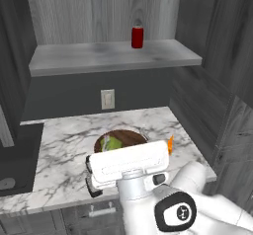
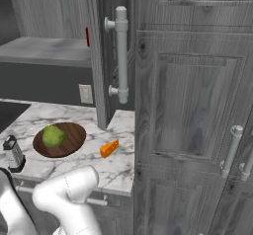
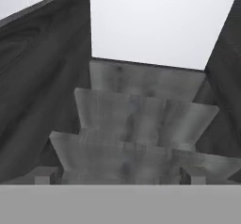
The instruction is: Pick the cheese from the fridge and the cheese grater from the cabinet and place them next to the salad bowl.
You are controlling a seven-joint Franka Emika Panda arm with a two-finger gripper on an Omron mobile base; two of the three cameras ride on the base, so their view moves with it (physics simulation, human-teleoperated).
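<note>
Already, in the left base view, the shallow dark brown wooden salad bowl with its green lettuce lump (image 1: 121, 140) sat near the middle of the marble bench (image 1: 64, 145), half hidden behind the white hand of the arm. The small orange cheese wedge (image 1: 170, 144) peeked out toward the bench's right edge, beside the bowl. A red bottle with a pale cap (image 1: 137, 35) stood on the grey cabinet shelf (image 1: 99, 56) above.

From the right base view, the upright silver box grater with black handle (image 2: 14, 154) stood at the bench's front left, just beside the bowl (image 2: 69, 142); the cheese (image 2: 109, 148) lay on the bowl's other side. Both things looked placed.

Through the hand view, the tool (image 3: 120, 175) pointed up at the cabinet's pale shelf boards (image 3: 141, 112), its tips spread wide and holding nothing, well above the bench.
</note>
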